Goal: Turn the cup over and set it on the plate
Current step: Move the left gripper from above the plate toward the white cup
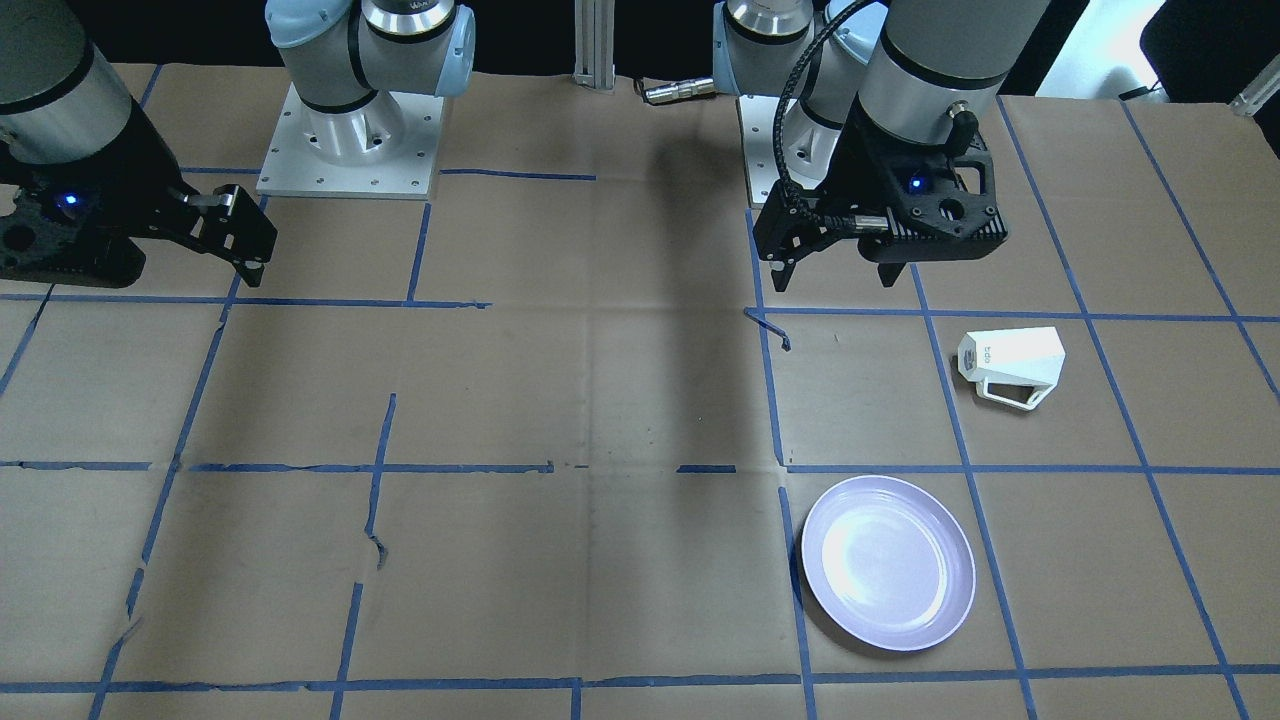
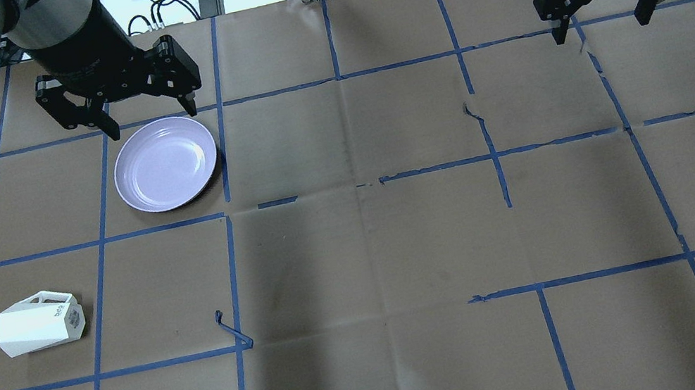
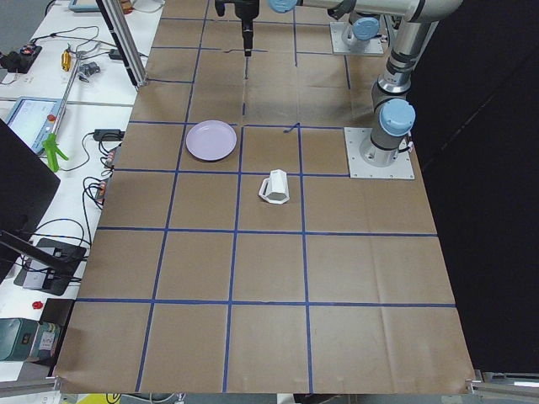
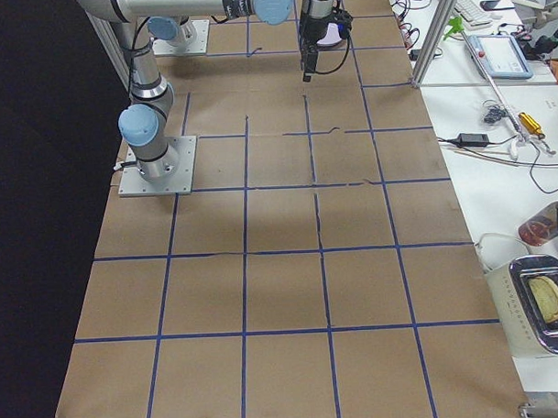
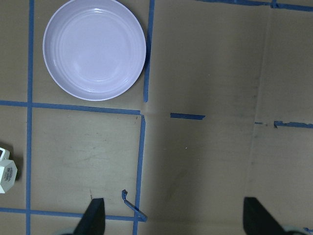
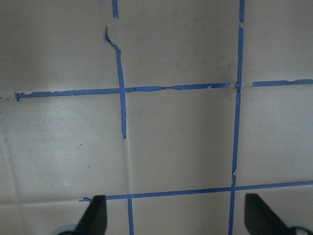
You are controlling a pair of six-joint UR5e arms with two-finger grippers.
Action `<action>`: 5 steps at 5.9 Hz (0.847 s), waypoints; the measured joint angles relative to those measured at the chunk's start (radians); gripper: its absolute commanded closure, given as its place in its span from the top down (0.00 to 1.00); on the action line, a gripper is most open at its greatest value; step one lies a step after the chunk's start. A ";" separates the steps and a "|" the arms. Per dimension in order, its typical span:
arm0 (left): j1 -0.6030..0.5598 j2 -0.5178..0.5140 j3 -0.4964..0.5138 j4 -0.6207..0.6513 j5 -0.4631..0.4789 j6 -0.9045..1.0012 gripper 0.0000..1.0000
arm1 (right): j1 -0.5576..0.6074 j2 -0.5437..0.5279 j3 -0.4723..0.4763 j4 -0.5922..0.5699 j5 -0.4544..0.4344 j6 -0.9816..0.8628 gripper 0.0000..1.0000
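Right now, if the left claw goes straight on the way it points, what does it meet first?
Most likely the bare paper-covered table. The left claw points down, and the wrist view shows only paper between its fingers; the plate and the cup lie off to the side.

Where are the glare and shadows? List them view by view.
Front-facing view: no bright glare on the plate, a broad dark shadow down the middle of the table. Overhead view: the same dim band; the cup looks sharp.

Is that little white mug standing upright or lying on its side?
On its side. The cup lies flat, its narrow base pointing sideways and its handle sticking out level with the surface, apart from the plate.
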 measured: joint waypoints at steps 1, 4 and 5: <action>0.000 0.005 -0.003 -0.001 0.000 0.002 0.99 | 0.000 0.000 0.000 0.000 0.000 0.000 1.00; 0.008 0.034 -0.013 -0.011 0.022 0.017 0.99 | 0.000 0.000 0.000 -0.001 0.000 0.000 1.00; 0.036 0.046 -0.017 -0.024 0.052 0.051 0.99 | 0.000 0.000 0.000 -0.001 0.000 0.000 1.00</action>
